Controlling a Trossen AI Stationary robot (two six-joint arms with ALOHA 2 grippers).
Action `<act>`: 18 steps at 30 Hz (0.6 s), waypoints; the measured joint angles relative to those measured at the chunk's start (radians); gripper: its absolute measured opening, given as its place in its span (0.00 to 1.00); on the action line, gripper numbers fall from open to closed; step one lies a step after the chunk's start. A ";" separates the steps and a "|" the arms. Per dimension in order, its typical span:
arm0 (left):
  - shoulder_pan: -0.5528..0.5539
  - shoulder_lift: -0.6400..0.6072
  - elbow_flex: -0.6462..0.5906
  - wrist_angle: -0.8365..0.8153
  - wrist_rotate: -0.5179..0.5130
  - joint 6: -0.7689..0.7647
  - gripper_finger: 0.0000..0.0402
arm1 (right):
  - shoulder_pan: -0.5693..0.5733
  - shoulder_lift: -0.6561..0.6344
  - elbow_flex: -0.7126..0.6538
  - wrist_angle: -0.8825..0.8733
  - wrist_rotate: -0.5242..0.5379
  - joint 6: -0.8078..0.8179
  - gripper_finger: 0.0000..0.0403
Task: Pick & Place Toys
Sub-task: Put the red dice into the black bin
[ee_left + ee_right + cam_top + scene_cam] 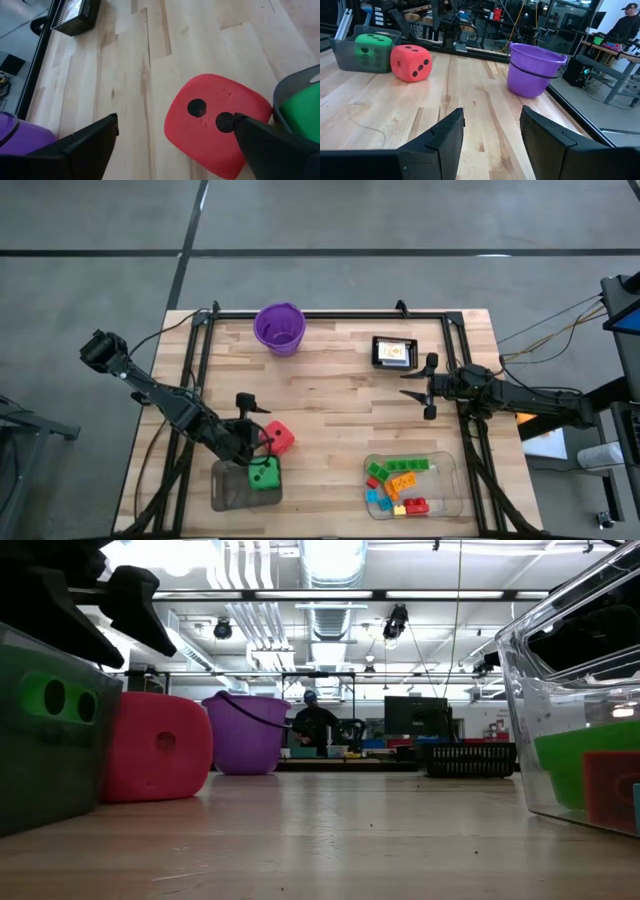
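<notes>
You are seeing no readable text, label, brand name or sign in any view. The only countable marks are the black pips on the dice. The red die [411, 62] is showing two pips on its upper face and three on a side face in the right wrist view; the left wrist view is showing two pips on one face. The green die [371, 49] is showing two dark pips through the wall of the grey tray [345, 59]. The small black basket [394, 352] on the tabletop [340, 405] is carrying a card or packet, but it is coming through too small for you to read anything on it.
</notes>
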 joint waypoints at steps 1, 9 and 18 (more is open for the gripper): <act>0.000 0.000 0.000 -0.001 0.000 0.002 0.98 | 0.000 0.000 0.000 0.000 0.000 0.000 0.47; 0.010 0.000 -0.002 -0.059 0.007 0.016 1.00 | 0.000 0.000 0.000 0.000 0.000 0.004 0.47; 0.030 0.026 -0.003 -0.066 0.072 0.004 1.00 | 0.000 0.000 0.000 0.000 0.000 0.004 0.47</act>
